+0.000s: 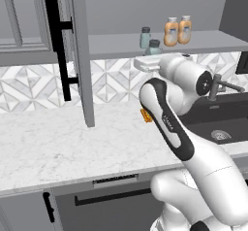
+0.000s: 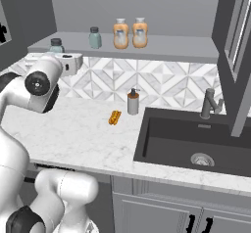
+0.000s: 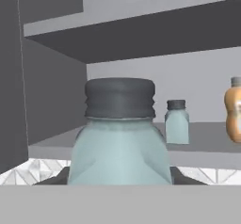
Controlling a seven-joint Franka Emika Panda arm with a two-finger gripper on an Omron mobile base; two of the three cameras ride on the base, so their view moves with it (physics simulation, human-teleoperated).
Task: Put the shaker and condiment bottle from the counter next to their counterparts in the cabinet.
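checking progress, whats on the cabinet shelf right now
Two orange-tan bottles stand side by side, and one shaker stands left of them. A second shaker is held at the shelf's front edge; the tool is mostly hidden behind it.

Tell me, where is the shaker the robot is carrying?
The shaker sits in the gripper at the front edge of the cabinet shelf, just ahead of its twin shaker and left of the two orange bottles.
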